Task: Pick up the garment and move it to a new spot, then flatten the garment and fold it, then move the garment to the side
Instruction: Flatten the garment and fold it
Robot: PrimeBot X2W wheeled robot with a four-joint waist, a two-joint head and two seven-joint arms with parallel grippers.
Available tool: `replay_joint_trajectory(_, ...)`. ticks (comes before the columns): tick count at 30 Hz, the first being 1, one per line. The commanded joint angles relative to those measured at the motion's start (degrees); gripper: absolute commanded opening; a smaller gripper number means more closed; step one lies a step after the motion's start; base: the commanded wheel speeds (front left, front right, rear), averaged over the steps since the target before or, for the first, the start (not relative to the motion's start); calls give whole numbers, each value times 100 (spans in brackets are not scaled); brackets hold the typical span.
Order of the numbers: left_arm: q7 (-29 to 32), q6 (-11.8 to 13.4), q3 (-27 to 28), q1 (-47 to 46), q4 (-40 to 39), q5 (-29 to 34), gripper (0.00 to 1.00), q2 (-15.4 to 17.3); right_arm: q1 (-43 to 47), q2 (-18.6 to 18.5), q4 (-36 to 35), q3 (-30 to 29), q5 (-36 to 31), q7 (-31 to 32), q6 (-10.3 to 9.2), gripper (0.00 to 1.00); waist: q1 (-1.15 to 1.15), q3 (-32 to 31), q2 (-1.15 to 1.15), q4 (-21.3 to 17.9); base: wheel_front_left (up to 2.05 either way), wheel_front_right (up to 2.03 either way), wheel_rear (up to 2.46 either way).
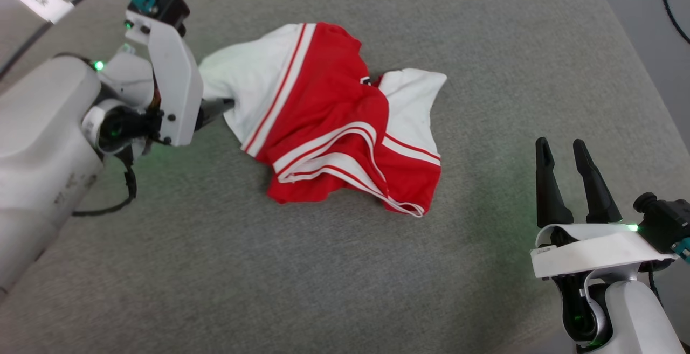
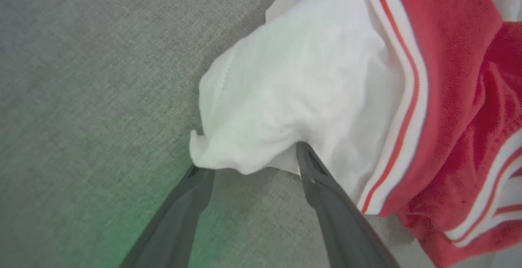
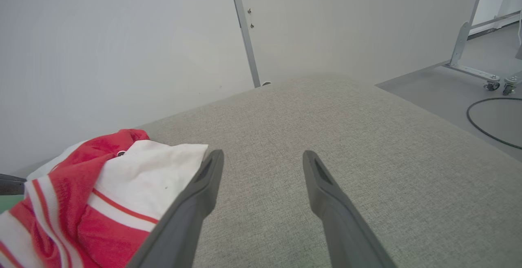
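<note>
We see the garment (image 1: pixel 334 117) crumpled mid-table (image 1: pixel 215 268). At its nine o'clock our left gripper (image 2: pixel 252 158) stands spread, tips touching its white edge. At four o'clock, well apart, our right gripper (image 1: pixel 560 146) gapes empty.

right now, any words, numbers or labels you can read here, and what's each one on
Nothing reads clearly enough to quote.
white tag on the cable: dark marks, too blurred to read.
left forearm: small dark print low on its side, too blurred to read.
garment: a scrap of black print at a fold near the top, mostly hidden, unreadable.
</note>
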Motion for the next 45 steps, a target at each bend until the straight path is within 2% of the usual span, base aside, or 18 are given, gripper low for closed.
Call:
replay_joint_trajectory(1,-18,8,-37,-46,-18,-29,100,-5,-52,22,-20,3,61,-29,-2,100,0,181,0,-175,0,0,0)
replay_joint_trajectory(3,-34,8,-163,-39,-45,-97,100,2,-80,22,-7,-2,65,-29,-2,100,0,179,0,-164,0,0,0)
replay_joint_trajectory(4,-86,8,-226,-59,-63,-120,87,7,-104,22,-2,4,76,-29,-2,100,0,174,0,-154,0,0,0)
replay_joint_trajectory(7,-209,8,-308,-100,-58,-279,27,-33,-120,21,1,38,89,-29,-2,100,0,140,0,-119,0,0,0)
replay_joint_trajectory(8,-244,8,-318,-120,-50,-325,0,-53,-133,20,-2,34,86,-29,-2,100,0,127,0,-98,0,0,0)
replay_joint_trajectory(13,-465,8,-347,-182,-30,-618,0,-95,-110,20,-14,-51,-4,-28,-2,100,0,19,0,118,0,0,0)
replay_joint_trajectory(18,-975,8,-402,34,121,-716,0,-156,100,16,7,-210,-122,-29,-2,100,0,-304,0,622,0,0,0)
replay_joint_trajectory(25,-1920,8,-523,687,-223,-681,0,287,166,-97,57,-274,-396,-29,-2,100,0,-802,0,1349,0,0,0)
replay_joint_trajectory(30,-2522,8,-543,1116,-526,-718,0,571,177,-233,96,-248,-430,-29,-2,100,0,-1024,0,1685,0,0,0)
replay_joint_trajectory(36,-2873,18,-582,1499,-754,-682,0,904,275,-321,142,-226,-424,-29,-2,100,0,-1202,0,1802,0,0,0)
replay_joint_trajectory(39,-2945,138,-591,1719,-848,-722,0,1042,398,-337,176,-272,-389,-29,-2,100,0,-1266,0,1779,0,0,0)
replay_joint_trajectory(43,-2866,418,-617,2026,-1176,-800,0,1247,520,-367,152,-390,-356,-29,-2,100,0,-1312,0,1739,0,0,0)
replay_joint_trajectory(45,-2899,509,-597,2175,-1322,-939,0,1245,554,-377,145,-435,-350,-29,-2,100,0,-1302,0,1721,0,0,0)
